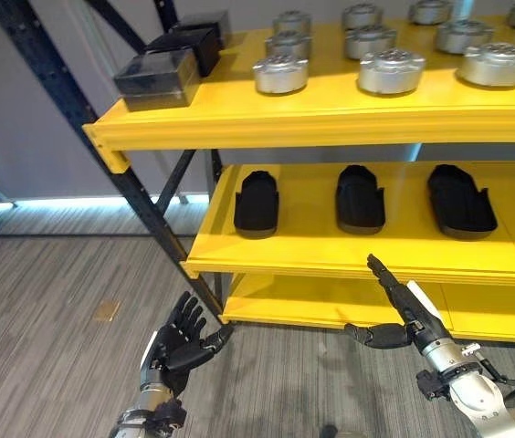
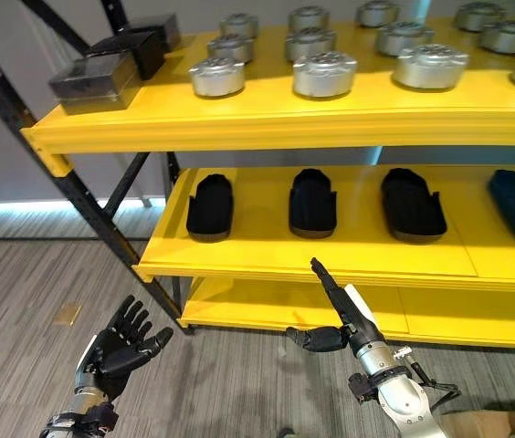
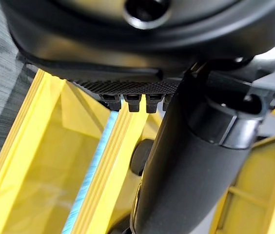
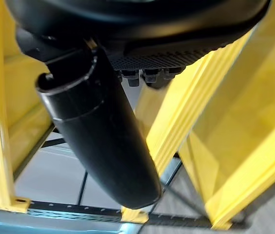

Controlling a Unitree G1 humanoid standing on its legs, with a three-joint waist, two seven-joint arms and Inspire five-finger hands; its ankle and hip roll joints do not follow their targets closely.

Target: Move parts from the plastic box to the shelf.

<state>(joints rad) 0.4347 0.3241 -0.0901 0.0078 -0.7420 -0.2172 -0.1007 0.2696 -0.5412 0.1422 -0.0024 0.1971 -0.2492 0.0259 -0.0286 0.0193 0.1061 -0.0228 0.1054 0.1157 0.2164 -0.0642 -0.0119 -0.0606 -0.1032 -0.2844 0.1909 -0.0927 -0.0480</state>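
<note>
Lying on the shelf (image 1: 331,123), parts (image 1: 361,198) clear of fingers (image 1: 387,278).

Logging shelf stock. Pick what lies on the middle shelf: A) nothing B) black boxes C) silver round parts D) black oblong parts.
D: black oblong parts lie in a row on the middle shelf; the silver round parts and black boxes sit on the top shelf.

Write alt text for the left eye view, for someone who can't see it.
Both robot hands, left hand and right hand, are open and empty in front of a yellow shelf. Silver round parts and black boxes sit on its top level, black oblong parts on the middle one.
</note>
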